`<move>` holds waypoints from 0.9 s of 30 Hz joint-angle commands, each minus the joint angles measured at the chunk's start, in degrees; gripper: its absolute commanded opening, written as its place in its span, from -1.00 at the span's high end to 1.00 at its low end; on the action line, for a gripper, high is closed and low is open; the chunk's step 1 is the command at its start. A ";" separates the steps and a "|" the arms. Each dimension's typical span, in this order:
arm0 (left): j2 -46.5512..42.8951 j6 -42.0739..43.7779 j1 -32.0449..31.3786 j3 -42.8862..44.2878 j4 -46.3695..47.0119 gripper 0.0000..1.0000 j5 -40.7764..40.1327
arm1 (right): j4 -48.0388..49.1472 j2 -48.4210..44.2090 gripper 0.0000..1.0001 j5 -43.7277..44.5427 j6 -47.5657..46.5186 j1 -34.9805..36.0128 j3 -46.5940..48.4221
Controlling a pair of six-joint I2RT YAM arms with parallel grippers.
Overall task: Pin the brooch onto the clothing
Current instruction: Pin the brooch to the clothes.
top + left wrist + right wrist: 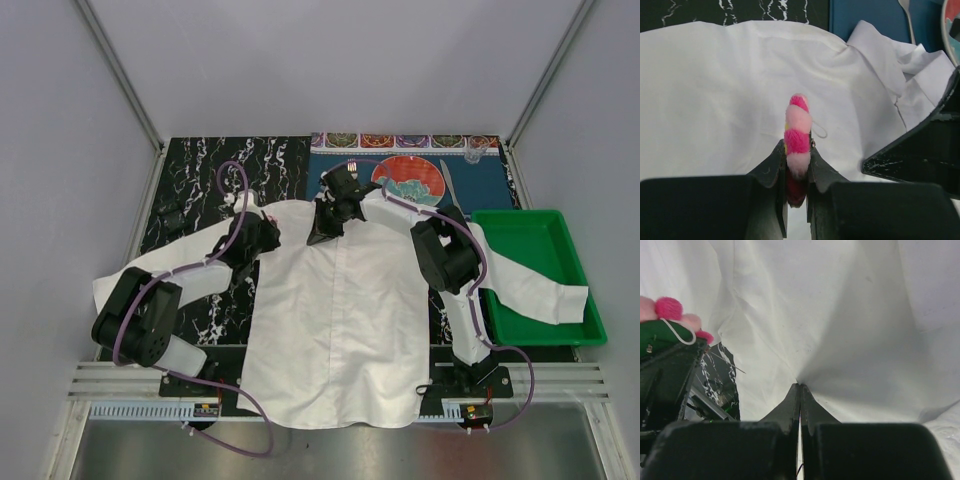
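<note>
The left gripper clamps the brooch edge-on above the shirt, the lower petals hidden inside its grip. Further right, the right gripper pinches a raised fold of shirt fabric, jaws nearly touching.

walls: plain pale grey panels on three sides, no windows showing
frame: silvery metal struts running up the corners
table: black marble-look top, blue mat at the back, right of centre
light: soft and even, barely any shadows
</note>
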 commanded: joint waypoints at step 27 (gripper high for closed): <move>3.14 -5.78 -4.92 -0.46 8.93 1.00 3.15 | 4.09 -1.37 1.00 -5.36 3.73 -1.60 -1.77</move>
